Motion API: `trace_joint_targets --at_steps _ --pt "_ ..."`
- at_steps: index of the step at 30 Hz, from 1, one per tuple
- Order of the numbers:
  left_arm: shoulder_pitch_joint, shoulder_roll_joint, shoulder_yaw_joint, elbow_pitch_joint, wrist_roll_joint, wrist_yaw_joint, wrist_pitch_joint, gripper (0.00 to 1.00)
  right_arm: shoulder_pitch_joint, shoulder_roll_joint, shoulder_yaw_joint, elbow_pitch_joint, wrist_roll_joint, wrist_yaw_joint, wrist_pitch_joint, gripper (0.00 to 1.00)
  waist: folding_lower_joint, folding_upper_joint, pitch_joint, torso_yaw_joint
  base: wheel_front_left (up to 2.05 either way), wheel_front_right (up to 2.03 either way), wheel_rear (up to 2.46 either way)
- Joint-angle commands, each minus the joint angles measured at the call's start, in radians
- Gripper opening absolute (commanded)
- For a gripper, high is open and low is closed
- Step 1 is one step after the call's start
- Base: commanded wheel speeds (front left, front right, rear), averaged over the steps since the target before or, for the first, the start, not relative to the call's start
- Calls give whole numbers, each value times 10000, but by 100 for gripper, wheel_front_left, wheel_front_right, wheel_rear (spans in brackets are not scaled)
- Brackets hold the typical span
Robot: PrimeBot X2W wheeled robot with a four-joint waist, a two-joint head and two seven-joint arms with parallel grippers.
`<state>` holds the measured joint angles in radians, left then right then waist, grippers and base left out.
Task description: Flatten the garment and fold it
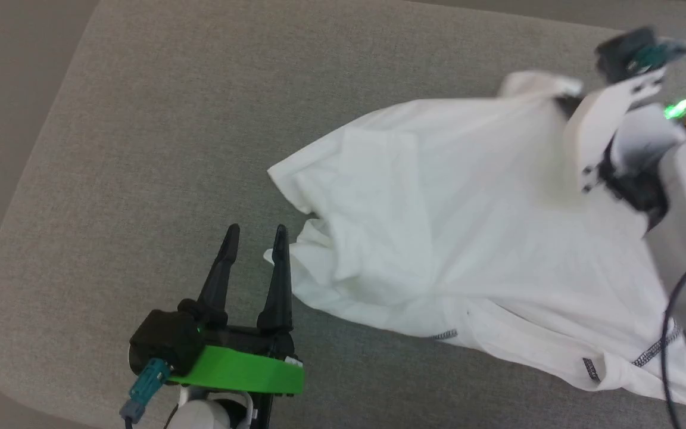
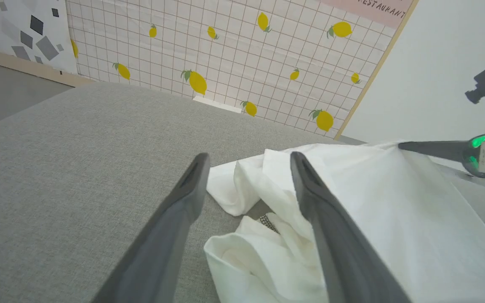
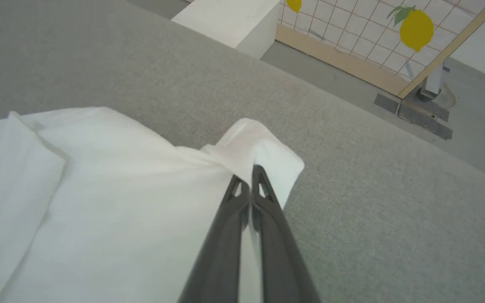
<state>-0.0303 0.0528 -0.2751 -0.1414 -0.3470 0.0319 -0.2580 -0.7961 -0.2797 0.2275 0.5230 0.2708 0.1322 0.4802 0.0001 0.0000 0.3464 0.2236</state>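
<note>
T-shirt (image 1: 438,238) lying across the padded surface (image 1: 140,149), between two grippers.
The left gripper (image 1: 256,227) is sitting at 7 o'clock, just beside the T-shirt's bunched folds; the right gripper (image 3: 249,176) is pinching its far corner at 2 o'clock; a box (image 3: 230,21) is standing behind the surface, before a panel (image 2: 225,50).

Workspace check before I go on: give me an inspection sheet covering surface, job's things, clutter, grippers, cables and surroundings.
Surface: grey upholstered surface, rounded corners.
Job's things: garment, white, rumpled, not flat; left edge bunched, far right corner raised off the surface.
Clutter: white box past the surface's far edge.
Grippers: left gripper open at the bunched edge, holding nothing; right gripper shut on the raised corner.
Cables: dark cable hangs along the right arm, above the garment.
Surroundings: lemon-print grid panel, pale wall.
</note>
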Motion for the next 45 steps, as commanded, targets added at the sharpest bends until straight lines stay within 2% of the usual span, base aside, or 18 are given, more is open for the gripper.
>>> trace_joint_targets --at_steps 1,7,11,12,13,14,15,19,24,30,34,38,42,45 --pt "-56 -25 -34 4 -88 49 -38 100 -491 -250 -140 -62 -28 -15 -130 0 -1 0 -57 113 0 0 0" --pt "-23 -25 -179 -45 -221 103 -38 100 -1495 -1227 -580 -208 -521 -15 -258 0 -1 0 191 498 0 0 0" --pt "-150 -26 -393 -2 -303 107 -38 100 -1588 -1853 -1029 255 -1115 -15 -597 0 -1 0 529 947 0 0 0" --pt "-188 -26 -436 7 -318 106 -38 100 -1544 -1894 -1151 360 -1221 -15 -690 5 -1 0 588 1023 0 0 0" --pt "-228 -26 -482 16 -339 103 -38 100 -1494 -1928 -1283 472 -1344 -15 -796 20 -1 0 650 1100 0 0 0" --pt "-276 -26 -525 38 -360 109 -38 100 -1423 -1945 -1395 615 -1530 -15 -938 82 -1 0 710 1164 0 0 0" --pt "-316 -26 -556 56 -368 113 -38 100 -1368 -1944 -1501 746 -1698 -15 -1003 100 -1 0 765 1201 0 0 0" --pt "-497 -26 -650 121 -408 169 -38 100 -1219 -1693 -1815 1180 -2199 -15 -1234 100 -1 0 927 1197 0 0 0" --pt "-620 -26 -601 231 -352 203 -38 100 -1352 -1413 -1926 1353 -2295 -15 -1776 100 -1 0 704 836 0 0 0" --pt "-474 -26 -400 362 -150 215 -38 100 -962 -1063 -2615 755 -1622 -15 -2695 100 -1 0 -76 337 0 0 0" --pt "-196 -26 -149 445 70 182 -38 100 104 -847 -3139 -386 -1025 -15 -2862 100 -1 0 -668 -30 0 0 0" --pt "134 -9 119 489 252 115 -38 100 1794 -549 -3814 -2184 -648 -15 -2847 100 -1 0 -1166 -358 0 0 0" --pt "469 33 316 405 372 44 -38 100 3873 256 -4654 -4414 -597 -15 -3149 100 -1 0 -1509 -648 0 0 0" --pt "708 39 453 333 443 -52 -38 100 5729 1257 -5229 -5943 -851 -15 -3726 100 -1 0 -1681 -819 0 0 0"
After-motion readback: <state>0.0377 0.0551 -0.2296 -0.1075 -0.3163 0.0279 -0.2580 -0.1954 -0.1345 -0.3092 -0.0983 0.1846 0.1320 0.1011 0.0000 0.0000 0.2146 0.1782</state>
